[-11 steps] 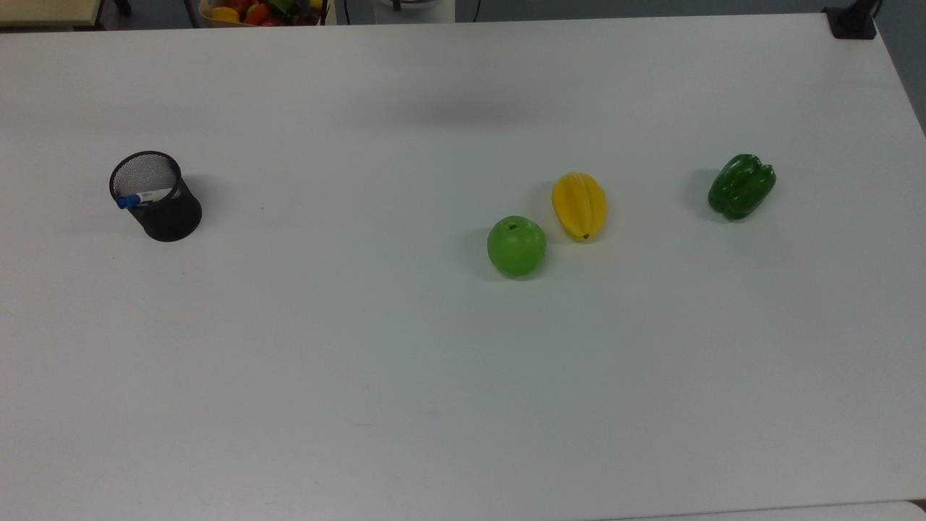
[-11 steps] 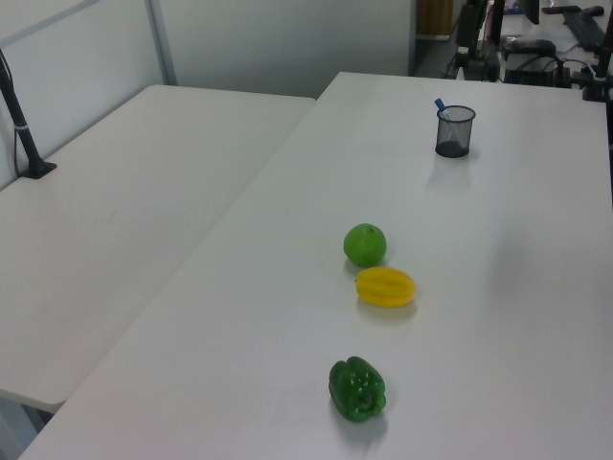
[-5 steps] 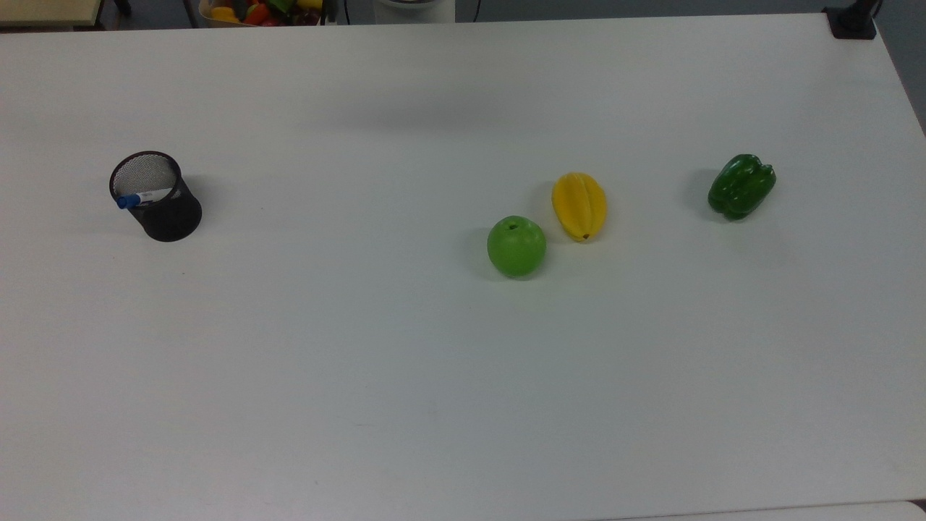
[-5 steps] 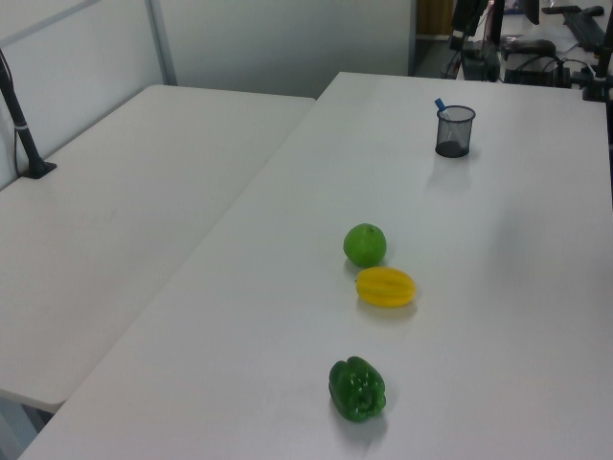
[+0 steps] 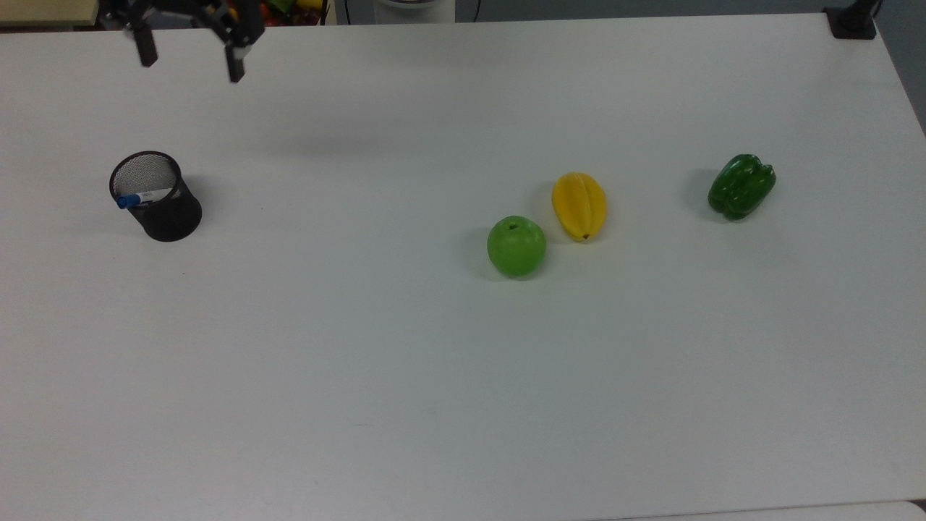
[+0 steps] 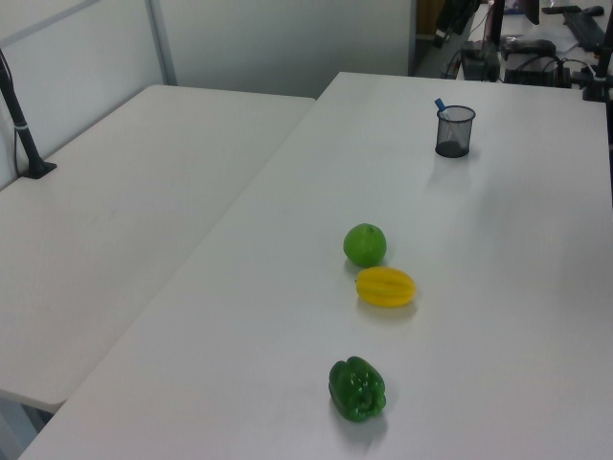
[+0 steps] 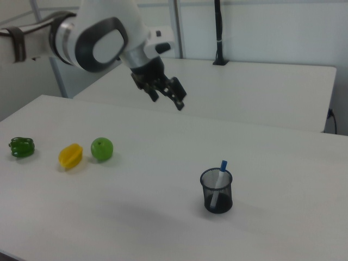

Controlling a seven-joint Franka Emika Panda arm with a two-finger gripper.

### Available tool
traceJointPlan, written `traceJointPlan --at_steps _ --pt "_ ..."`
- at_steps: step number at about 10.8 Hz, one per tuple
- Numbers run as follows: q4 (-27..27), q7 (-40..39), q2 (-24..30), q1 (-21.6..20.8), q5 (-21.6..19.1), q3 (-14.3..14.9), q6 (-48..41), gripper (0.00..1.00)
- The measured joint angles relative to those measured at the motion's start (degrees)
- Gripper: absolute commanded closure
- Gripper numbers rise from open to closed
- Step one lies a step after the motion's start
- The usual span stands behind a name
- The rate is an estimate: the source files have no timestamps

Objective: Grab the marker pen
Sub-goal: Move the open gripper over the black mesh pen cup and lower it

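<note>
Three fruits: a green apple (image 5: 516, 246), a yellow fruit (image 5: 579, 205) and a green pepper (image 5: 741, 185) lie in a loose row on the white table (image 5: 434, 376), well apart from the pen cup, so they look like distractors and not obstacles.
Marker pen: the marker pen (image 5: 143, 197) stands inside the black mesh cup (image 5: 157, 196), leaning on the rim, blue cap uppermost and poking above the edge; in the right view the marker pen (image 7: 221, 173) tilts slightly off vertical.
Why it sits so: the cup keeps the pen nearly upright and leaves the capped end free above the rim, which I judge is the one part open to a grasp from above.
Cup position: near the top view's left edge, alone, with bare table all round it.
Gripper: the gripper (image 5: 189, 59) hangs in the air near the top view's upper left, above the far side of the table and apart from the cup; in the right view the gripper (image 7: 167, 94) sits high above the table, up and to the right view's left of the cup.
Gripper opening: fingers spread wide, nothing between them, touching nothing.
Step in hand: likely the approach, with the pen not yet taken.
Next move calls for: lining the open fingers over the blue cap and descending without knocking the light cup.
</note>
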State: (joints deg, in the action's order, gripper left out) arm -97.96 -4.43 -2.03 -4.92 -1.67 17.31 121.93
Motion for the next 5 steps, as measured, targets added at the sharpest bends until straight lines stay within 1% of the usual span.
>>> traceJointPlan --at_steps 2,3,5 --pt "-1.52 -0.02 -2.52 0.92 0.00 2.16 5.69 0.00" --pt "-1.82 -0.07 -4.04 1.82 0.00 2.77 8.40 0.00" --pt "-2.07 -0.10 -8.22 3.95 0.00 2.91 14.01 0.00"
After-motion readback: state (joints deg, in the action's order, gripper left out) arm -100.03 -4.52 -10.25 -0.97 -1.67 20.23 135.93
